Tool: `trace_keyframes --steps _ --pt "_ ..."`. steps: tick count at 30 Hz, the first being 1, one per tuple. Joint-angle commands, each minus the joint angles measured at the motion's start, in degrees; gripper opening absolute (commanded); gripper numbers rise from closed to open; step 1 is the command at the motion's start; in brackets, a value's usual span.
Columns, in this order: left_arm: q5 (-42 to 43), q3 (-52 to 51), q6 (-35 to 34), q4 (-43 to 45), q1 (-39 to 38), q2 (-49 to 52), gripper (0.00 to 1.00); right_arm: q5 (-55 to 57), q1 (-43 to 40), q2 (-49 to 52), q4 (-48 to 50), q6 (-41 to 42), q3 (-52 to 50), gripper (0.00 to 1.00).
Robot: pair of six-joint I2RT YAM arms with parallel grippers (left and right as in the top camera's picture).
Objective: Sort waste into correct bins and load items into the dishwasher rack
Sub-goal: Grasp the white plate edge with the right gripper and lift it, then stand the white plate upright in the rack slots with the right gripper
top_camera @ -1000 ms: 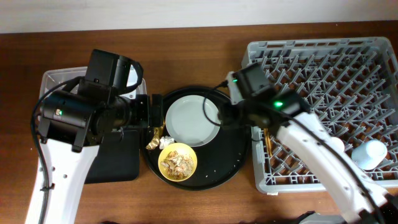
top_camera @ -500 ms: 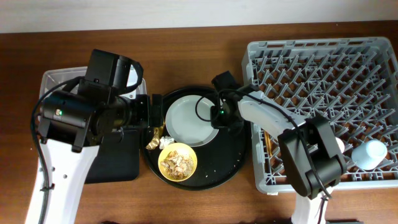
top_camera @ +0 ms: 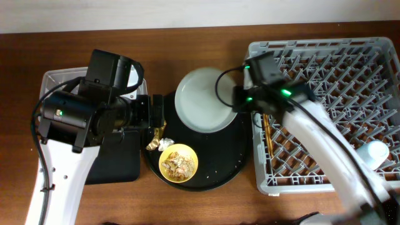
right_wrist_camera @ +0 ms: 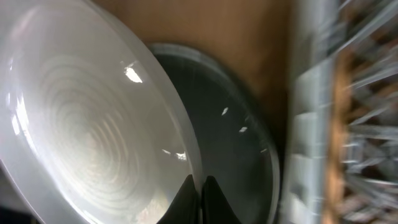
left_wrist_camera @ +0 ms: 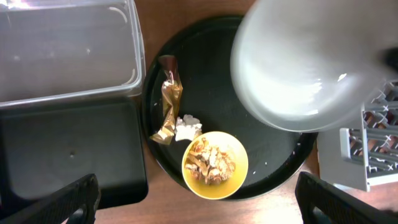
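My right gripper (top_camera: 238, 100) (right_wrist_camera: 200, 190) is shut on the rim of the pale grey plate (top_camera: 203, 100) (right_wrist_camera: 81, 124) and holds it lifted above the round black tray (top_camera: 215, 164), beside the grey dishwasher rack (top_camera: 325, 53). The plate also shows in the left wrist view (left_wrist_camera: 298, 68). The yellow bowl (top_camera: 179, 162) (left_wrist_camera: 215, 164) holds beige food scraps. The gold-brown wrapper (left_wrist_camera: 168, 102) and white tissue wad (left_wrist_camera: 186, 127) lie on the tray's left. My left gripper (left_wrist_camera: 196, 199) is open and empty above the tray's left edge. Brown chopsticks (top_camera: 270, 140) and the light-blue cup (top_camera: 375, 151) lie in the rack.
The clear tub (left_wrist_camera: 62, 53) stands at the left with the shallow black rectangular tray (left_wrist_camera: 68, 149) in front of it. The rack's near wall (left_wrist_camera: 364, 155) is close to the round tray's right edge.
My right gripper has closed on the plate's rim and moved it toward the back right, off the round tray. The left arm has not moved.
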Motion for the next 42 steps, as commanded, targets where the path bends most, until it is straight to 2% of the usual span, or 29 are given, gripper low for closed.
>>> trace_keyframes --steps 1,4,5,9,12,16,23,29,33,36,42 --pt "-0.61 0.52 -0.52 0.13 -0.07 -0.76 1.00 13.88 -3.43 -11.19 -2.25 -0.61 1.03 0.04" --pt "-0.59 0.52 -0.55 0.13 -0.07 -0.76 1.00 32.54 -11.98 -16.94 -5.66 -0.96 1.03 0.04" --pt "-0.61 0.52 -0.55 0.13 -0.07 -0.76 1.00 34.91 -15.78 -17.25 -5.75 -3.34 1.03 0.04" --pt "-0.59 0.52 -0.52 0.13 -0.07 -0.76 1.00 35.19 -28.94 -12.02 -4.57 -14.47 1.03 0.04" --pt "-0.59 0.52 -0.55 0.13 -0.07 -0.76 1.00 35.28 -33.81 -5.90 -1.84 -14.84 1.03 0.04" --pt "-0.59 0.52 -0.55 0.13 -0.07 -0.76 1.00 37.83 -33.11 -1.79 2.19 -20.35 1.03 0.04" --pt "-0.61 0.52 -0.55 0.13 -0.07 -0.76 1.00 50.27 -28.00 4.66 3.74 -20.37 1.03 0.04" --pt "-0.61 0.52 -0.52 0.15 -0.07 -0.76 1.00 51.32 -27.71 5.95 4.87 -21.35 1.05 0.04" --pt "-0.59 0.52 -0.55 0.15 -0.07 -0.76 1.00 50.18 -27.45 2.80 7.56 -21.46 1.22 0.04" --pt "-0.59 0.52 -0.55 0.13 -0.07 -0.76 1.00 50.18 -27.45 2.10 12.11 -27.89 1.22 0.04" --pt "-0.59 0.52 -0.55 0.13 -0.07 -0.76 1.00 46.93 -27.39 2.40 11.52 -27.87 1.18 0.04"
